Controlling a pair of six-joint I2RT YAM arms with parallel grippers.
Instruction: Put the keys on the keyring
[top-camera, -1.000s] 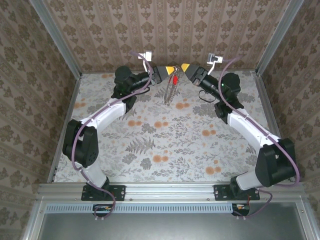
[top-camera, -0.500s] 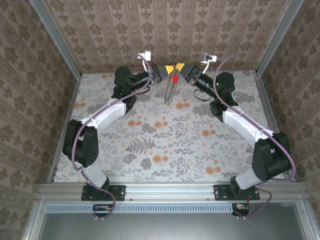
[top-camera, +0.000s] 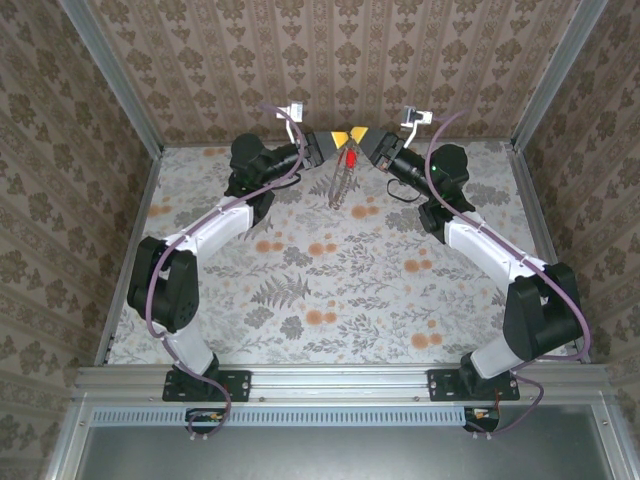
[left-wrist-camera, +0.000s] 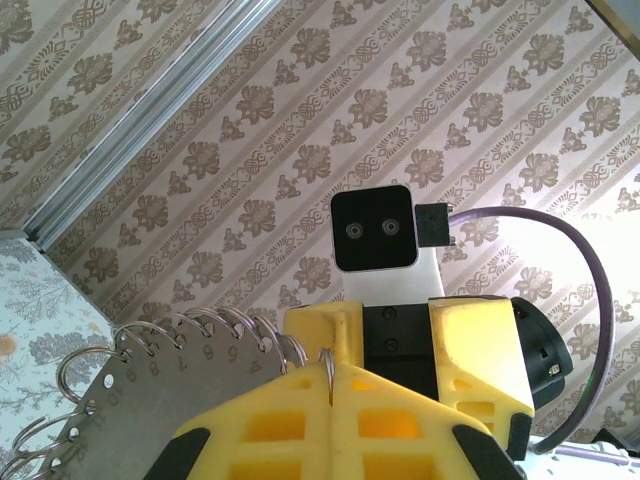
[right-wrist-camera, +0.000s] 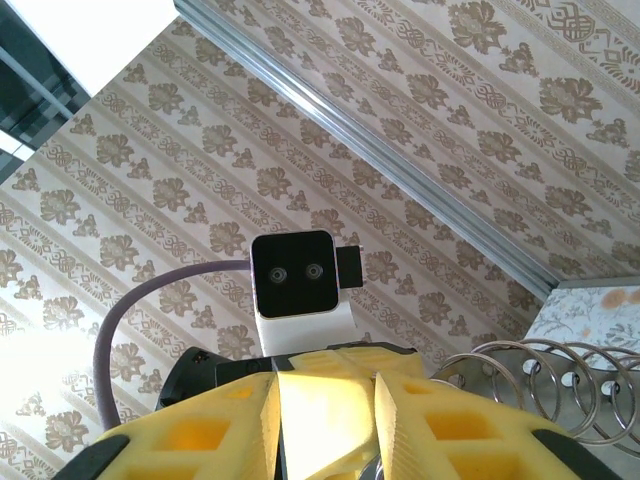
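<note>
High at the back of the table my left gripper (top-camera: 335, 138) and right gripper (top-camera: 362, 139) meet tip to tip. The keyring (top-camera: 340, 185), a bundle of silvery wire rings, hangs below them. In the left wrist view my left gripper (left-wrist-camera: 330, 372) is shut on one thin wire ring; beside it a grey numbered plate carries several rings of the keyring (left-wrist-camera: 150, 400). The red-headed key (top-camera: 351, 158) dangles just under the two tips. In the right wrist view my right gripper (right-wrist-camera: 325, 385) has its jaws apart around the left gripper's pale yellow tips, with the keyring (right-wrist-camera: 540, 385) to its right.
The flowered table top (top-camera: 330, 290) stretches below the grippers. Patterned walls (top-camera: 330, 60) stand close behind them, with metal corner posts (top-camera: 115, 80) on both sides. Both arms reach up from the near rail (top-camera: 330, 382).
My right gripper has moved left until its tips meet the left gripper's. The left gripper, the hanging keyring and the red key have stayed put.
</note>
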